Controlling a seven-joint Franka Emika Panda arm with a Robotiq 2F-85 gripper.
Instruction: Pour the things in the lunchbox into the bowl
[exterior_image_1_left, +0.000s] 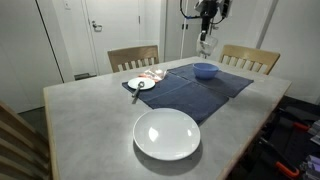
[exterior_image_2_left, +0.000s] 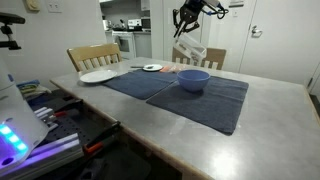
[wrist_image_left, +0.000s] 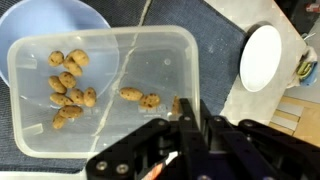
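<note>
Wrist view: gripper (wrist_image_left: 190, 112) clamped on the lunchbox (wrist_image_left: 150, 60) short rim; long axis runs across, left end over bowl (wrist_image_left: 50, 15). In an exterior view, lunchbox (exterior_image_2_left: 189, 50) hangs tilted, clear above bowl (exterior_image_2_left: 193, 80).

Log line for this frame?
gripper shut on lunchbox | lunchbox held above bowl | brown pieces inside lunchbox | not yet poured

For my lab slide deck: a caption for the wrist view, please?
Jaws grip the clear lunchbox, brown food pieces inside, with the blue bowl beneath one corner and a white plate alongside.
</note>
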